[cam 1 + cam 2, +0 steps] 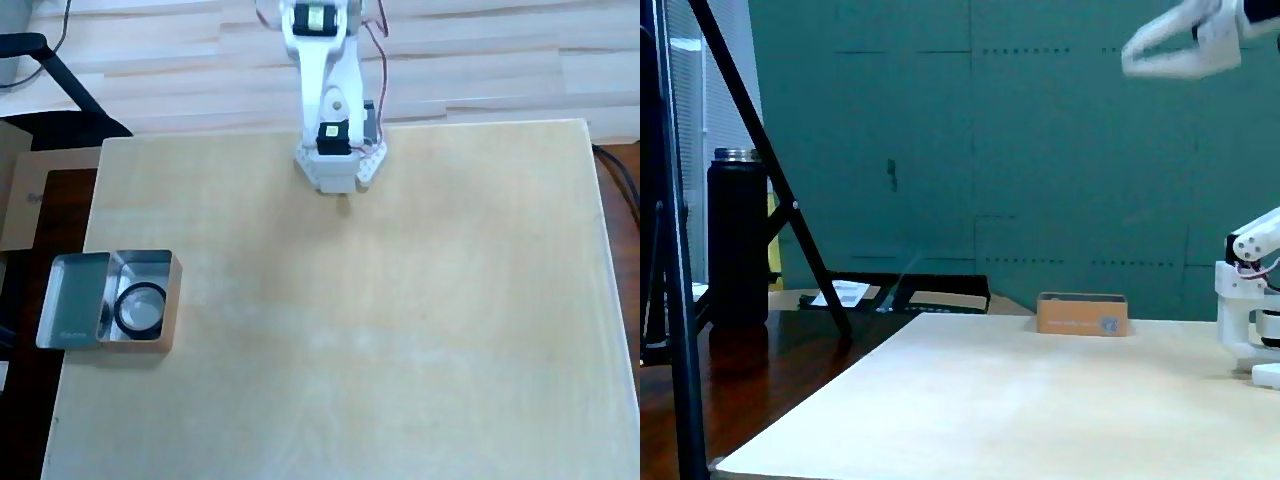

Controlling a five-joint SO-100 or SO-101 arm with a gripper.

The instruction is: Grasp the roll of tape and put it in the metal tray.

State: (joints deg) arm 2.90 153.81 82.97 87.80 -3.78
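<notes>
Overhead view: a pale wooden table (400,330) fills most of the picture, with the white robot arm (325,95) folded back over its base at the table's far edge. At the left edge of the table sits the metal tray (70,315), a tan-sided box with one silver-lined compartment and a flat grey-green lid open to its left. The roll of tape (140,307), a thin black ring, lies flat in the compartment, and the lid holds nothing that can be made out. Arm and tray are well apart. Fixed view, from table height at the side: the gripper (1127,60) is raised high above the table near the top right corner, pointing left, its two white fingers slightly parted at the tips with nothing between them. The tray shows as a small tan box far back on the tabletop. A tall black bottle (737,238) stands on a darker surface at the left, behind a black tripod leg (770,170).
</notes>
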